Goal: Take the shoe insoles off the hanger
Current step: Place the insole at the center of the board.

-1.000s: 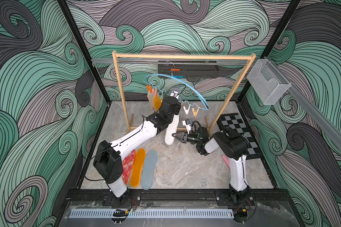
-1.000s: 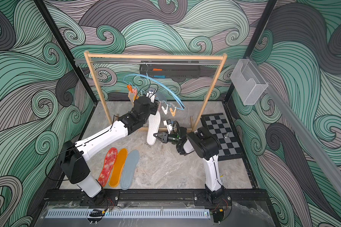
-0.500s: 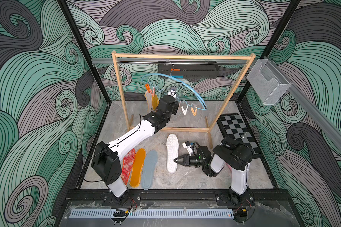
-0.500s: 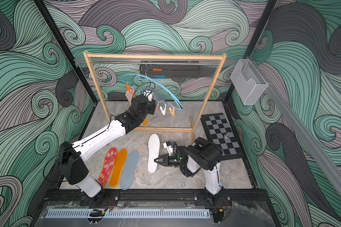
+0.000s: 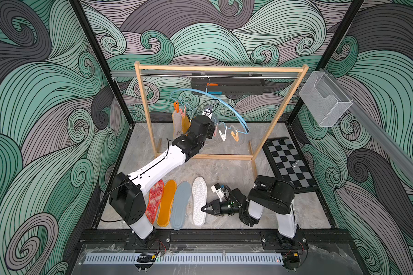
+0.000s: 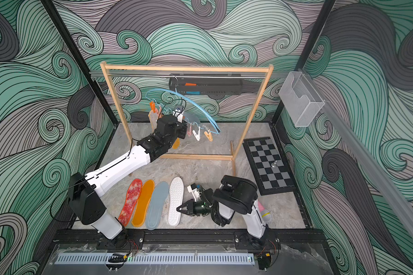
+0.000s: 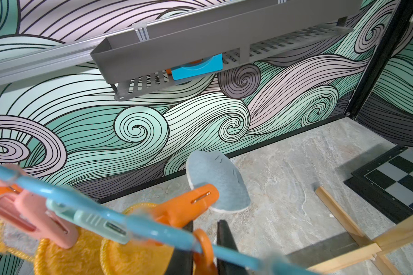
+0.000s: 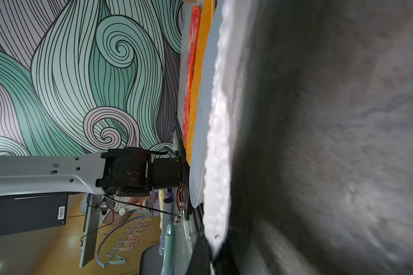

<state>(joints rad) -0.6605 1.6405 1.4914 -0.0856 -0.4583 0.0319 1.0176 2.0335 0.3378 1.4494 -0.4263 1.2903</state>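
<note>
L gripper [image 7: 205,222] clamped on an orange clip [image 7: 188,204] up at the hanger [image 7: 157,229]. R gripper [image 5: 203,209] pinched shut on the white insole's edge, low over the worktop [image 5: 224,171].
Only my L wrist cam shows that clip biting the hung grey-blue insole [image 7: 217,183], felt-like, just past my tips, w/ fuzzy orange insoles [image 7: 134,257] beside. Both top views show four foot-shaped pads lying flat by my R tips: white dotted insole [image 5: 199,200] at the tips, then flat grey-blue insole [image 5: 181,204], smooth orange insole [image 5: 166,202], red-white mottled insole [image 5: 155,202].
</note>
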